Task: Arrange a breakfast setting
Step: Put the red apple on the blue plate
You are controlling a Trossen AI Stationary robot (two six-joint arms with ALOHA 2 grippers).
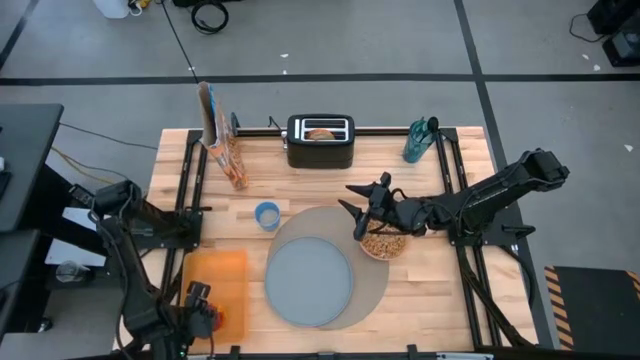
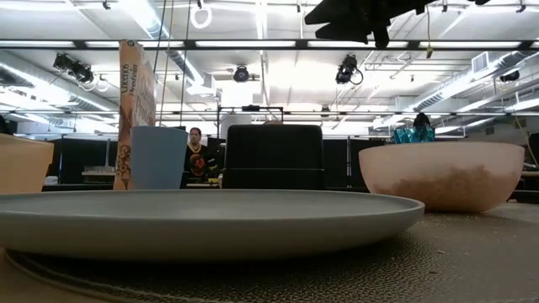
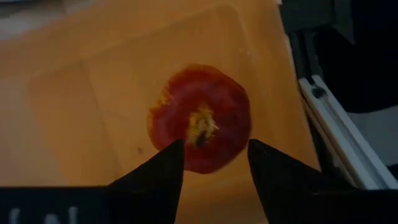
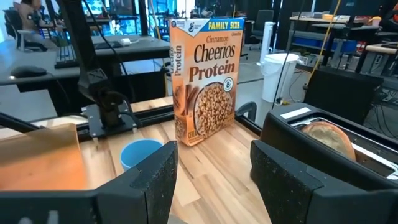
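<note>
A red apple [image 3: 200, 118] lies stem-up in the orange bin [image 1: 222, 272] at the near left. My left gripper [image 3: 211, 163] hangs right above it, open. I cannot tell whether the fingers touch it. My right gripper [image 1: 352, 200] is open and empty above the pink bowl [image 1: 383, 243]. The bowl holds cereal and stands on the right rim of the round grey mat [image 1: 370, 290]. The blue-grey plate [image 1: 308, 283] lies on the mat. The small blue cup [image 1: 267, 215] stands behind the mat. The bagel [image 1: 320, 133] sits in the toaster. The spoon stands in the teal cup.
The black toaster [image 1: 320, 142] stands at the far middle. A cereal box [image 1: 222, 140] is at the far left and a teal cup [image 1: 420, 140] at the far right. Metal rails [image 1: 450, 180] run along both sides of the table. A person [image 2: 195, 151] shows in the room behind.
</note>
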